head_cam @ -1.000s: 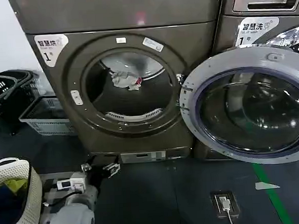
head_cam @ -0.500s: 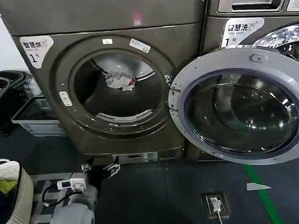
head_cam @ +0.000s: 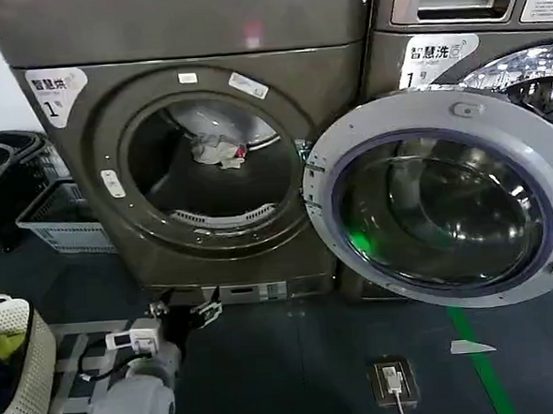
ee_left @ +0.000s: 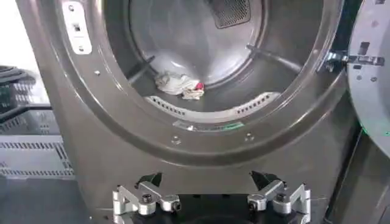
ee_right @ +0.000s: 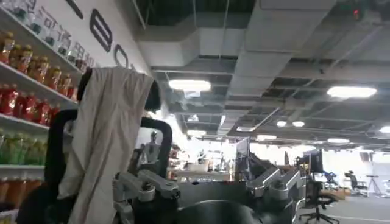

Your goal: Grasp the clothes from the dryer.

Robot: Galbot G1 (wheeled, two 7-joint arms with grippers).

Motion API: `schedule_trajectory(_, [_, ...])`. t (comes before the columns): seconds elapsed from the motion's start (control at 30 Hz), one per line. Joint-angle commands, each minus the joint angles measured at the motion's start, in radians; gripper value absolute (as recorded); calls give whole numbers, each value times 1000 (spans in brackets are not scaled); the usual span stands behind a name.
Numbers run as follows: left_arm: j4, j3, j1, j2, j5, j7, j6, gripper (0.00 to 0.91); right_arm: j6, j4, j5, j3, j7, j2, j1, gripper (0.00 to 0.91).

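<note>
Nearest to us, at the lower left of the head view, our left arm reached forward low over the dark floor (head_cam: 295,356), and the left gripper (head_cam: 185,316) sat just short of the dryer's base. In the left wrist view that gripper (ee_left: 210,198) had its two fingers spread wide apart with nothing between them, pointed at the dryer's front below the porthole. At the near left edge stood a white lattice basket (head_cam: 19,373) with dark and yellow garments in it. A floor socket (head_cam: 392,381) and a green line (head_cam: 478,359) lay to the near right.

Farther off stood the dryer (head_cam: 99,227), bronze-grey, with a white sticker (head_cam: 55,89) numbered 1 at its upper left. Its round door (head_cam: 440,197) hung wide open to the right, in front of the neighbouring machine (head_cam: 453,27). The clothes (head_cam: 217,151) lay deep inside the dark drum, a small white and grey bundle with a red patch, resting on the drum floor well apart from our gripper; the left wrist view showed them (ee_left: 180,85) beyond the porthole rim.

Our right gripper (ee_right: 207,195) was elsewhere, fingers spread with nothing held, facing a room with shelves of bottles (ee_right: 27,79) and ceiling lights.
</note>
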Motion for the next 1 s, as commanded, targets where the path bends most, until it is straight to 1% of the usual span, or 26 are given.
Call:
schedule_trajectory(0.03, [1, 1, 2, -2, 3, 0, 49, 907, 1, -2, 2, 0, 2, 1, 1, 907])
schedule_trajectory(0.47, [8, -7, -4, 8, 3, -4, 49, 907, 2, -1, -1, -4, 0, 1, 2, 907])
schedule_trajectory(1.0, [17, -6, -9, 4, 4, -6, 49, 907, 1, -10, -2, -1, -1, -1, -1, 907])
